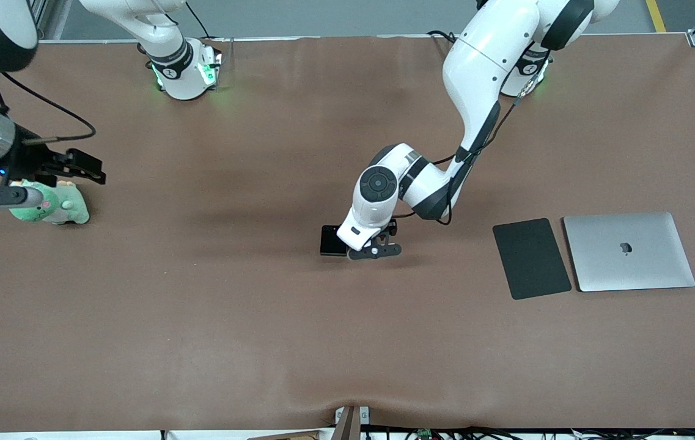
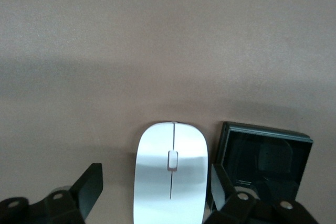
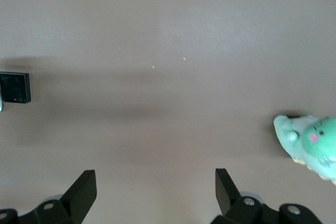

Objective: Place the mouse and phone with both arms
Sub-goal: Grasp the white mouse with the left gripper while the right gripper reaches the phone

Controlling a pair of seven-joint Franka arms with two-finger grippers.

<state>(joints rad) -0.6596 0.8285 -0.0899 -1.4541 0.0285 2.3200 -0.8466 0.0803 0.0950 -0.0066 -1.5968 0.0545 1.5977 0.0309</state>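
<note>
Mouse (image 2: 170,174) and phone (image 1: 332,240) sit just beside each other mid-desk (image 1: 231,318), phone toward the right arm's end. Laptop (image 1: 628,251), closed, at the left arm's end; dark mat (image 1: 531,258) just beside it. Left gripper (image 1: 378,244) low over the mouse, fingers (image 2: 86,187) open, one each side of it, contact unclear. Right gripper (image 1: 81,165) moves over a green plush toy (image 1: 57,208), fingers (image 3: 84,190) open, empty.
</note>
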